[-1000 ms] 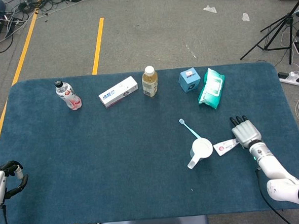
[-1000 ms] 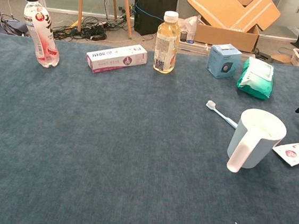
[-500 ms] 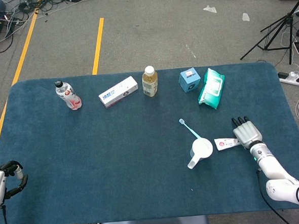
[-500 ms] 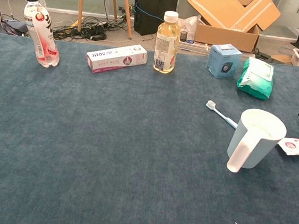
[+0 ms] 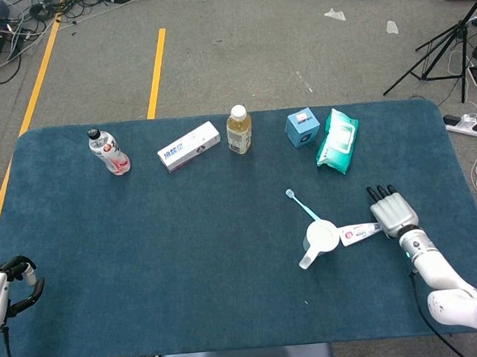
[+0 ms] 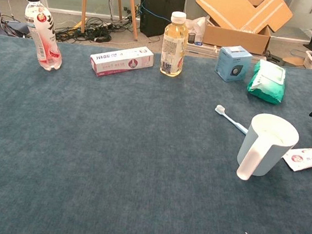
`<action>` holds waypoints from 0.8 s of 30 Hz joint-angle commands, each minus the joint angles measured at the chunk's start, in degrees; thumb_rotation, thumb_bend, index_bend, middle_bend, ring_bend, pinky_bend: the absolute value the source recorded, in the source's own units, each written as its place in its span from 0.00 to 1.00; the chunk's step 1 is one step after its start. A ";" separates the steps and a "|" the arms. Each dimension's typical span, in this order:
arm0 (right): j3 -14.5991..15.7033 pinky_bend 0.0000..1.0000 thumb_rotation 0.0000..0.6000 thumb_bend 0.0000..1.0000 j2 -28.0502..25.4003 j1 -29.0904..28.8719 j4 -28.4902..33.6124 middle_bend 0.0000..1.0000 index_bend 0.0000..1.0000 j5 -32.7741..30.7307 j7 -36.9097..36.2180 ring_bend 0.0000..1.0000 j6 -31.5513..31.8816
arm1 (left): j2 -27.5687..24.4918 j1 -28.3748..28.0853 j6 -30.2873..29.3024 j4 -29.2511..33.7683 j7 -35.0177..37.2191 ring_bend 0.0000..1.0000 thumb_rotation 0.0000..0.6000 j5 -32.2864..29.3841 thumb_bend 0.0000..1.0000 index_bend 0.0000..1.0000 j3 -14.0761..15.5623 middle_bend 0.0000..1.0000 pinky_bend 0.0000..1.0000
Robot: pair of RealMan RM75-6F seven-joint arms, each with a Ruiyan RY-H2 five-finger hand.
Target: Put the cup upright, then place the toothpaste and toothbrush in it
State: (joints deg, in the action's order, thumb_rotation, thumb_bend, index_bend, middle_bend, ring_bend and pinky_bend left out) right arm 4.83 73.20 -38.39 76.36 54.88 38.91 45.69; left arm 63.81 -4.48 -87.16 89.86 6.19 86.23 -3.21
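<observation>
On blue felt tabletop (image 5: 186,254), with cup (image 6: 267,144) already upright, toothpaste (image 5: 361,232) beside it is being reached by right hand (image 5: 394,213), fingers extended, grasp apparently not made; pickup judged next.

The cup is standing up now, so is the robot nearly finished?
Not nearly. The cup stands upright, so that step looks done. The right hand rests at one end of the toothpaste, which lies flat on the table beside the cup. The toothbrush also lies on the table behind the cup. Both must go in. The left hand waits far off, holding nothing.
</observation>
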 commanded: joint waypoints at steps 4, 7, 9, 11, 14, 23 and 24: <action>-1.06 0.12 1.00 0.30 -4.39 0.05 6.68 0.00 0.62 -0.16 -0.78 0.00 1.71 | 0.00 0.02 -0.08 0.05 -0.06 0.54 1.00 0.09 0.36 0.57 0.01 0.47 0.52; -1.48 0.12 1.00 0.30 -6.10 -0.10 9.57 0.00 0.62 -0.46 -0.88 0.00 2.29 | -0.01 0.07 -0.23 0.11 -0.03 0.54 1.00 0.22 0.35 0.57 0.05 0.47 0.52; -1.76 0.12 1.00 0.30 -7.12 -0.25 11.41 0.00 0.62 -0.63 -0.92 0.00 2.63 | -0.03 0.11 -0.33 0.15 -0.04 0.54 1.00 0.28 0.36 0.57 0.06 0.47 0.52; -2.12 0.12 1.00 0.30 -8.06 -0.43 13.31 0.00 0.62 -0.68 -1.13 0.00 3.00 | -0.07 0.16 -0.44 0.19 0.03 0.54 1.00 0.32 0.36 0.57 0.05 0.47 0.52; -2.51 0.12 1.00 0.30 -8.94 -0.66 15.22 0.00 0.62 -0.71 -1.37 0.00 3.31 | -0.15 0.23 -0.59 0.24 0.15 0.54 1.00 0.39 0.36 0.57 0.05 0.47 0.52; -3.66 0.12 1.00 0.30 -11.52 -1.42 20.34 0.00 0.62 -1.50 -2.87 0.00 3.57 | -0.52 0.50 -1.24 0.38 0.76 0.54 1.00 0.58 0.36 0.57 -0.05 0.47 0.52; -3.89 0.12 1.00 0.30 -11.98 -1.50 21.12 0.00 0.62 -1.56 -3.26 0.00 3.65 | -0.55 0.52 -1.29 0.41 0.82 0.54 1.00 0.58 0.36 0.57 -0.06 0.47 0.52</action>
State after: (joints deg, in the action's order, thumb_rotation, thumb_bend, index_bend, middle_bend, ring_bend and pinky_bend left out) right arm 1.25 61.73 -39.73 96.82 53.47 36.10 49.24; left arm 63.26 -3.96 -88.45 90.27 7.01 86.81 -3.28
